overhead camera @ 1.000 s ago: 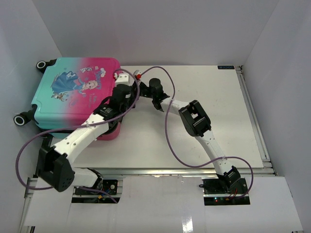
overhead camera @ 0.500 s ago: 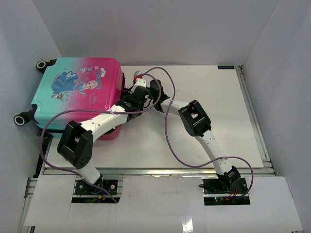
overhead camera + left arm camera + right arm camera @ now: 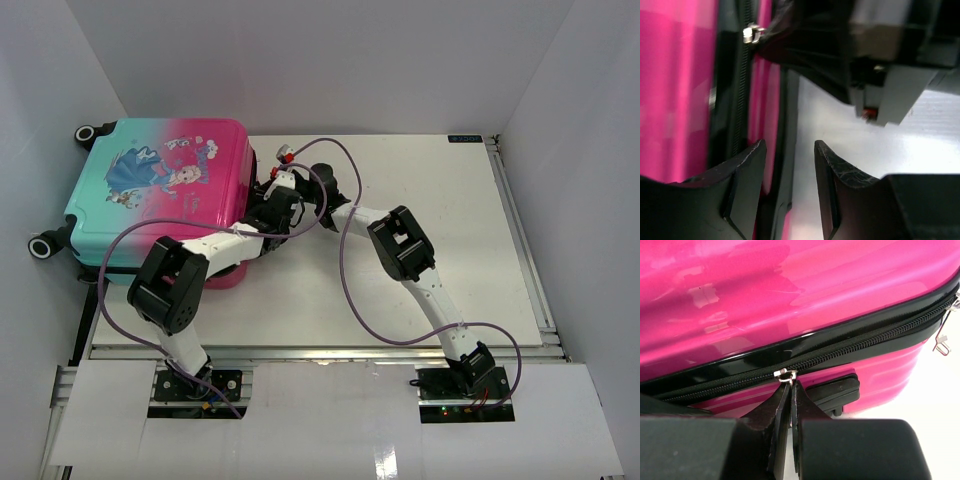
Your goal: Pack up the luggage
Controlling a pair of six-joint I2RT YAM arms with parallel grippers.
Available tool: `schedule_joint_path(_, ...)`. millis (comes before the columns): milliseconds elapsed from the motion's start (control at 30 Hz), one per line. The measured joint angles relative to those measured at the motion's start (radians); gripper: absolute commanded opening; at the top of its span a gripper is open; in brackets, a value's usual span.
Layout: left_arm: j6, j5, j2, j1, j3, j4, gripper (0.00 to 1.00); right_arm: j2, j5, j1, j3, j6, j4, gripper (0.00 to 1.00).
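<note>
While pinching the zipper pull [image 3: 785, 374] tight with the right gripper [image 3: 789, 388], holds the left gripper [image 3: 789, 146] half open and empty just beside the pink edge. Finds the luggage [image 3: 160, 200] lid-down, flat at the table's [image 3: 450, 220] far-left corner. Judges packing done, zipping in hand; cannot tell how much zip remains.

The white tabletop [image 3: 440, 200] carries one thing directly: the luggage [image 3: 160, 195]. It lies flat at about ten o'clock with its printed shell facing up and its pink end towards the middle. Its teal end and black wheels [image 3: 42, 246] reach past the tabletop's nine o'clock edge. A metal rail [image 3: 525, 240] runs along the three o'clock edge.
</note>
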Motion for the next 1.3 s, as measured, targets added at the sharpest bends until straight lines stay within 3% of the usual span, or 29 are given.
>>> schedule_joint_path(133, 0.013, 0.045, 0.043, 0.021, 0.003, 0.047, 0.54, 0.0, -0.002, -0.004, -0.007, 0.026, 0.003, 0.08)
schedule_joint_path(200, 0.011, 0.048, 0.059, 0.022, 0.014, 0.049, 0.47, 0.0, 0.001, -0.009, -0.009, 0.045, 0.002, 0.08)
schedule_joint_path(267, 0.011, 0.052, 0.076, 0.023, 0.03, 0.049, 0.18, 0.0, 0.008, -0.013, -0.009, 0.064, -0.001, 0.08)
schedule_joint_path(367, 0.012, 0.082, 0.091, 0.032, 0.051, 0.049, 0.01, 0.0, 0.019, -0.021, -0.009, 0.079, -0.002, 0.08)
schedule_joint_path(600, -0.047, 0.215, 0.036, 0.055, 0.012, 0.06, 0.0, -0.026, 0.035, -0.026, -0.094, 0.071, 0.084, 0.08)
schedule_joint_path(967, -0.131, 0.246, -0.246, -0.109, -0.239, -0.047, 0.0, -0.427, 0.119, 0.0, -0.802, 0.133, 0.401, 0.08)
schedule_joint_path(1133, -0.145, 0.185, -0.294, -0.244, -0.26, -0.156, 0.0, -0.625, 0.2, -0.173, -1.27, 0.156, 0.444, 0.08)
schedule_joint_path(1200, -0.15, 0.159, -0.293, -0.285, -0.259, -0.166, 0.0, -0.683, 0.262, -0.236, -1.388, 0.156, 0.428, 0.08)
schedule_joint_path(1300, -0.147, 0.124, -0.263, -0.362, -0.234, -0.195, 0.0, -0.817, 0.335, -0.231, -1.531, 0.164, 0.432, 0.08)
